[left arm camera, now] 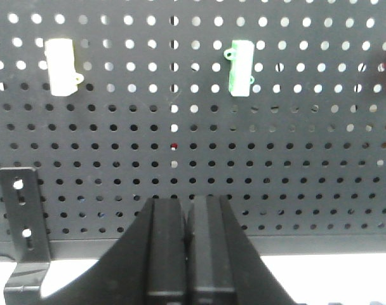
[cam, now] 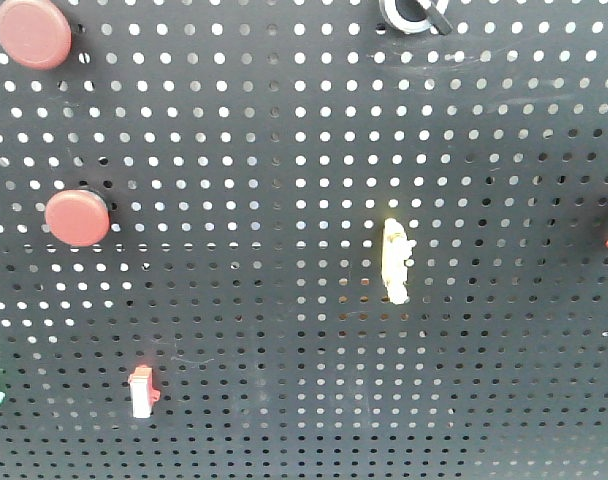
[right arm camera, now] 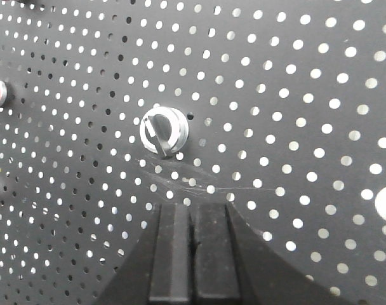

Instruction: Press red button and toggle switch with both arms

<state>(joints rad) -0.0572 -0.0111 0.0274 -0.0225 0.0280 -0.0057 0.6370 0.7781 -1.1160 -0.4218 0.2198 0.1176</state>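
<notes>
Left gripper [left arm camera: 187, 219] closed, facing pegboard [left arm camera: 180, 146], right gripper [right arm camera: 193, 222] closed just below toggle switch [right arm camera: 162, 131], apart.

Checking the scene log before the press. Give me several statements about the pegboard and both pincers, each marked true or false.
1. Two red buttons sit on the pegboard in the front view. True.
2. The right pincer is clamped on the toggle switch. False: its fingers are together below the switch, apart from it.
3. The left pincer is wide open. False: its fingers meet.
4. A green clip and a pale clip hang above the left pincer. True.
5. The yellow clip touches a red button. False: it sits well to the right.
</notes>
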